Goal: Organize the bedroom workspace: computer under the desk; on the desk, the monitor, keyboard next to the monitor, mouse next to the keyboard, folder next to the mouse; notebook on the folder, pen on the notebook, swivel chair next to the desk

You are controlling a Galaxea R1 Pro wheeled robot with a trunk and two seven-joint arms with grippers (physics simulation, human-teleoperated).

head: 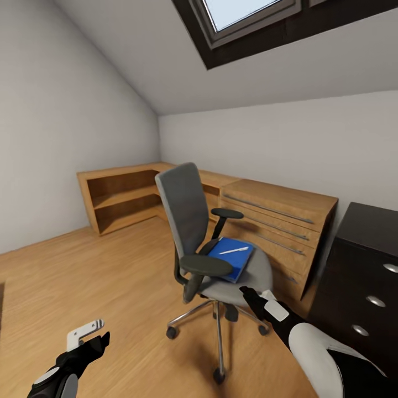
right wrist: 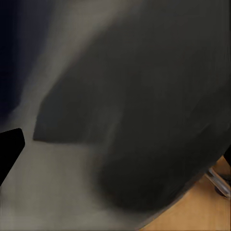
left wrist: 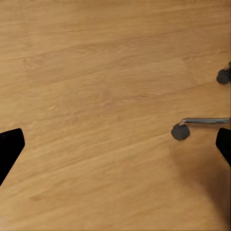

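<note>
The grey swivel chair (head: 190, 218) stands mid-room on the wooden floor, its seat turned partly towards me. On its seat lies the blue folder (head: 239, 264) with the white pen (head: 234, 250) on top. I cannot make out a notebook. My right gripper (head: 250, 294) hovers open at the seat's near edge, just short of the folder; its wrist view has the grey seat (right wrist: 120, 86) very close. My left gripper (head: 94, 336) (left wrist: 118, 144) is open, low over bare floor left of the chair base. The desk's black drawers (head: 362, 276) are at the right edge. Computer, monitor, keyboard and mouse are out of view.
A light wooden drawer unit (head: 276, 221) and low shelves (head: 121, 199) line the far wall behind the chair. The chair's chrome leg (left wrist: 207, 121) and caster (left wrist: 180, 131) lie close to my left gripper. Open floor stretches to the left. A skylight (head: 243, 14) sits in the sloped ceiling.
</note>
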